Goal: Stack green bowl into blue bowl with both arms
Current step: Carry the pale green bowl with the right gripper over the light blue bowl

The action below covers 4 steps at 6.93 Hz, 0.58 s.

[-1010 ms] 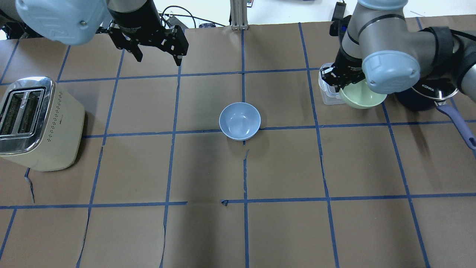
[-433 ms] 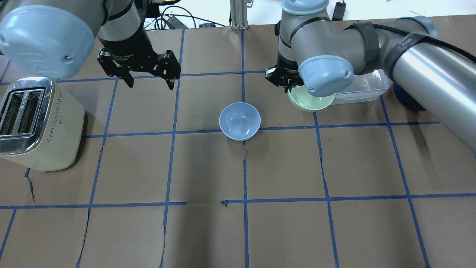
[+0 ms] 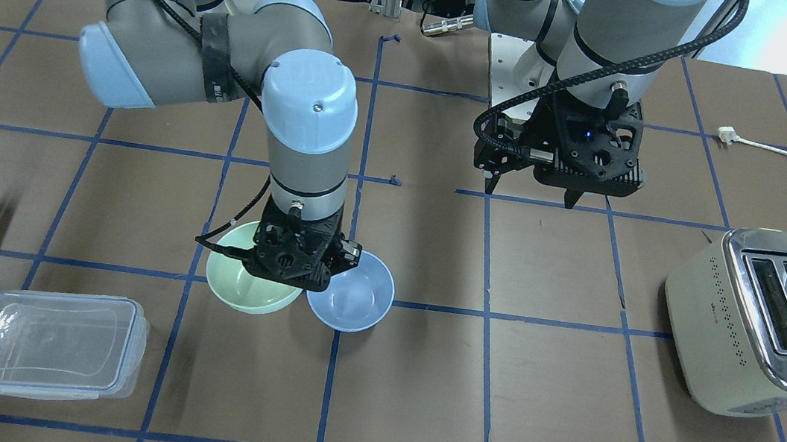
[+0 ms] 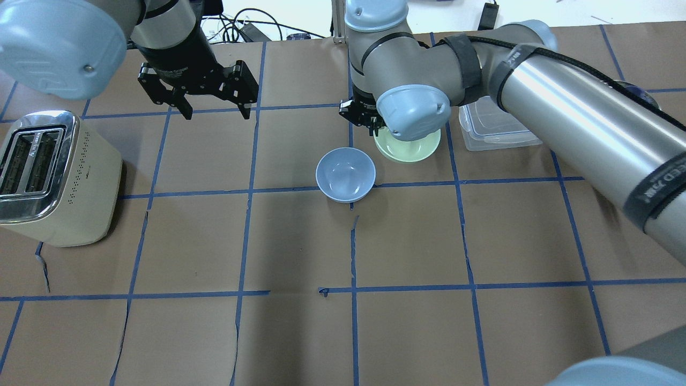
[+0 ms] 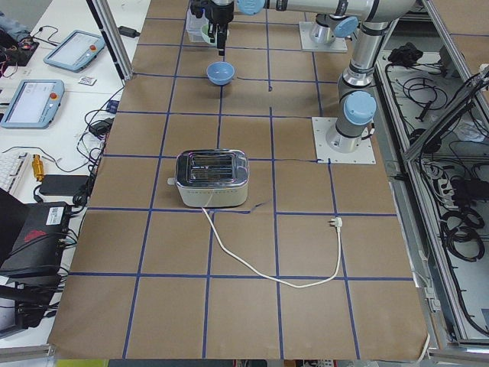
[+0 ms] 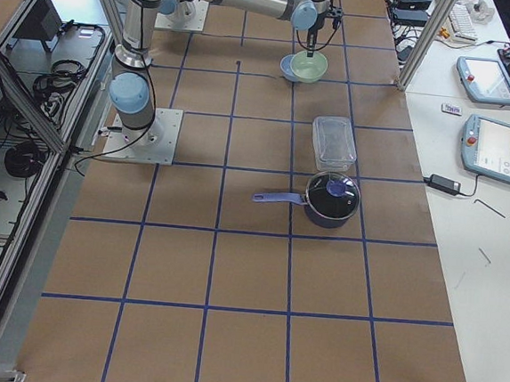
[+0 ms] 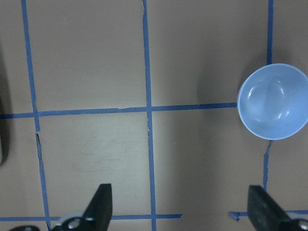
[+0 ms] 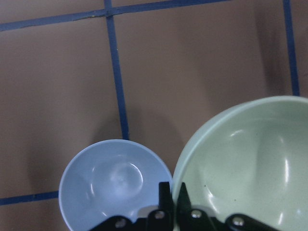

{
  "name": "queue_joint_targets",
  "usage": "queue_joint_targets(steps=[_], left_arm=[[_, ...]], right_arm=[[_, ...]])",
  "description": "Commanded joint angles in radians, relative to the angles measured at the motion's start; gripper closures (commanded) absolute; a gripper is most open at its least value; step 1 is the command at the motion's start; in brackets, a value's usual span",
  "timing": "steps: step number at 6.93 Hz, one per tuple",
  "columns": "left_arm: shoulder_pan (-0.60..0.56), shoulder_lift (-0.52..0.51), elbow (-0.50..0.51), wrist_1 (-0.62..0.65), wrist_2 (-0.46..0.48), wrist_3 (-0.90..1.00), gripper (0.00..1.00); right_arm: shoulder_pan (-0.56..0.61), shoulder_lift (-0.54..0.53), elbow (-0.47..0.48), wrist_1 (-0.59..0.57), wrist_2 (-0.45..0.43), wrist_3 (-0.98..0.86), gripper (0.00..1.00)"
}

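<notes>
- You'll find the right gripper point(image 8: 169, 192) pinched on the rim of the green bowl point(image 4: 412, 149), at the side nearest the blue bowl point(image 4: 345, 175).
- The green bowl is round, mouth up, just beside the blue one.
- The blue bowl sits mouth up on the table point(image 4: 418, 241).
- Your left gripper point(image 4: 217, 114) hangs spread wide, holding nothing, apart from both bowls.

even overhead light, soft shadows on the table point(image 4: 407, 236), glints inside the blue bowl point(image 7: 273, 101), sharp focus
</notes>
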Motion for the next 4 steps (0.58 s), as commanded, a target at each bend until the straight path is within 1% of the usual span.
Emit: queue_joint_targets(steps=[1, 4], left_arm=[[-0.001, 0.000, 0.008, -0.006, -0.005, 0.001, 0.00], [0.001, 0.002, 0.005, -0.002, -0.007, 0.006, 0.00]], right_arm=[[0.080, 0.069, -0.047, -0.004, -0.001, 0.095, 1.00], [0.103, 0.109, -0.072, -0.004, -0.001, 0.126, 1.00]])
